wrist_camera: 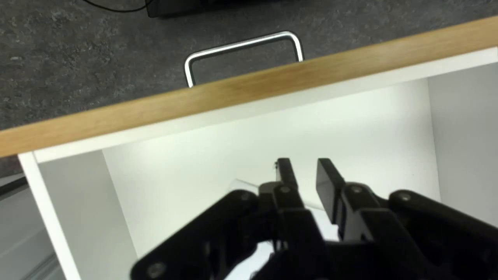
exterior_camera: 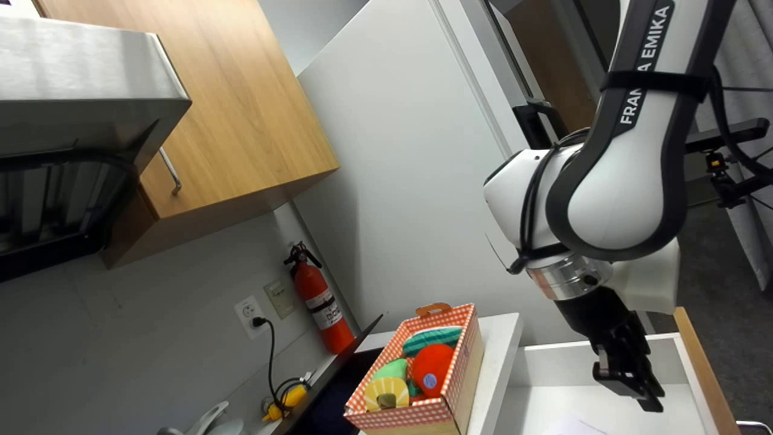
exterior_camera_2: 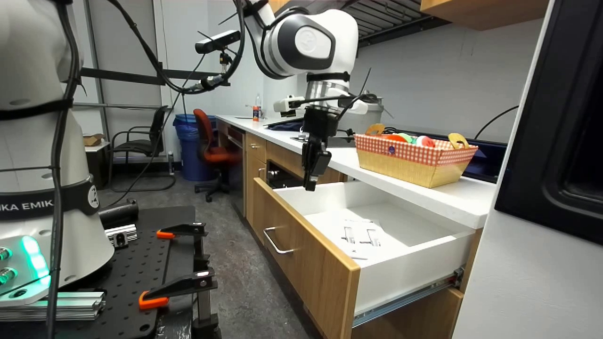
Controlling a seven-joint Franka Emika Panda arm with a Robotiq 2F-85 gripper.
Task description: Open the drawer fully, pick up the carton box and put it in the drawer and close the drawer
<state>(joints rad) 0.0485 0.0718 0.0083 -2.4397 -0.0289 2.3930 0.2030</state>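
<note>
The drawer (exterior_camera_2: 325,278) stood pulled out from under the white counter (exterior_camera_2: 466,195), with its light wood front and white inside showing. A bent metal handle (wrist_camera: 245,45) stuck out from the front, and a metal rail (exterior_camera_2: 405,301) showed along one side. White paper (exterior_camera_2: 360,235) with grey drawings on it lay on the drawer's floor. The black gripper (wrist_camera: 307,171) pointed down over the drawer, near its front. Its two fingers (wrist_camera: 328,186) were a little way apart, with a gap between the tips, and they had hold of nothing; only the drawer's floor and some paper showed between them. The carton box (exterior_camera_2: 395,164) sat up on the counter, just beside the drawer and well apart from the gripper. It stood upright with its top open, and its red checked rim and tan side showed in both exterior views. Inside it, in an exterior view, lay a round red toy (exterior_camera: 433,365), a yellow toy slice (exterior_camera: 385,389), a light green toy (exterior_camera: 392,369) and a striped green toy (exterior_camera: 432,339). A red fire extinguisher (exterior_camera: 326,305) was by the wall (exterior_camera: 121,344), near an outlet (exterior_camera: 247,309) with a black plug (exterior_camera: 259,321), and a light wood wall cupboard (exterior_camera: 241,121) was higher up. Farther back, a red office chair (exterior_camera_2: 203,132) was close to a blue bin (exterior_camera_2: 188,157).
</note>
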